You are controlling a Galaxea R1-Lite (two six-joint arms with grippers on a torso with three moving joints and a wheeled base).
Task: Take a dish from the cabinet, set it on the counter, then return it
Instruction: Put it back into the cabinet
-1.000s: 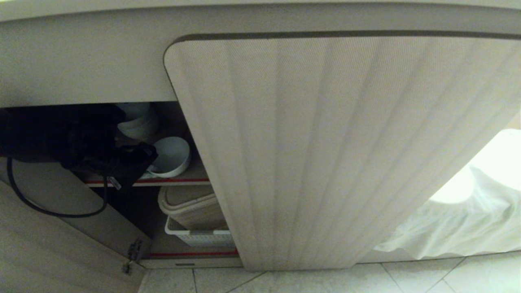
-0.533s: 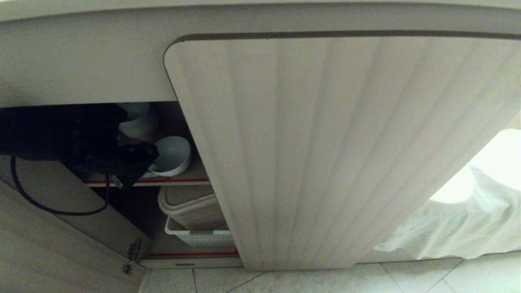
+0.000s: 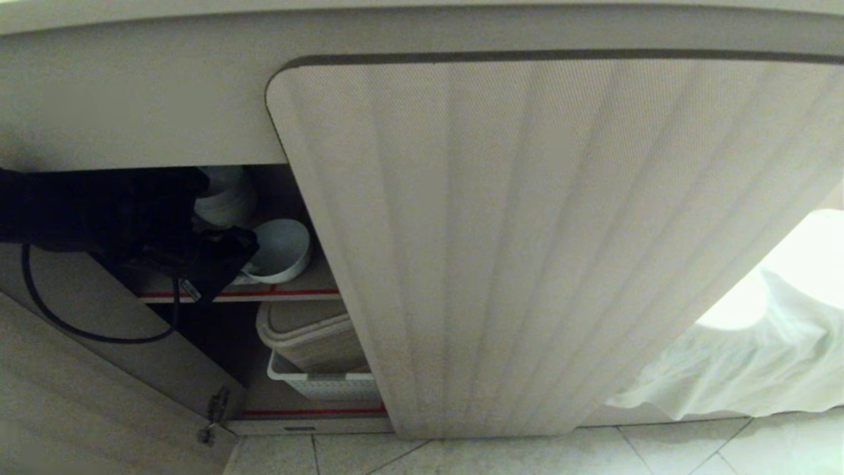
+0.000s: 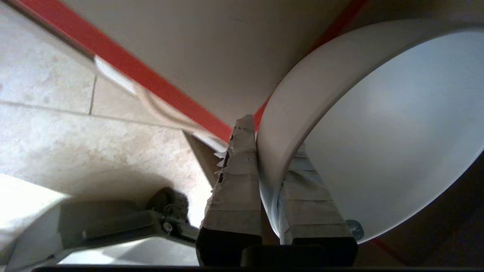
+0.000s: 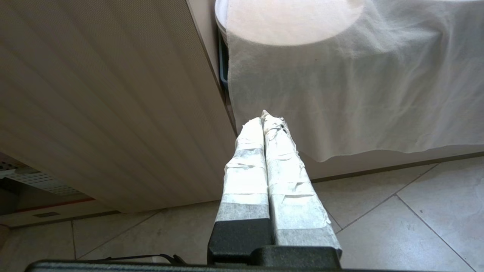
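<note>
left gripper pinching the dish by its rim inside the cabinet

the fingers are clamped nearly shut with the white rim between them, one outside the wall and one inside. the bowl looks empty and sits tilted over the red-edged upper shelf, a stack of white bowls just behind it. lower shelf has a white perforated basket with a beige lidded bin sitting in it (contents hidden). right gripper is pressed shut on nothing, near the floor by a white cloth.
</note>
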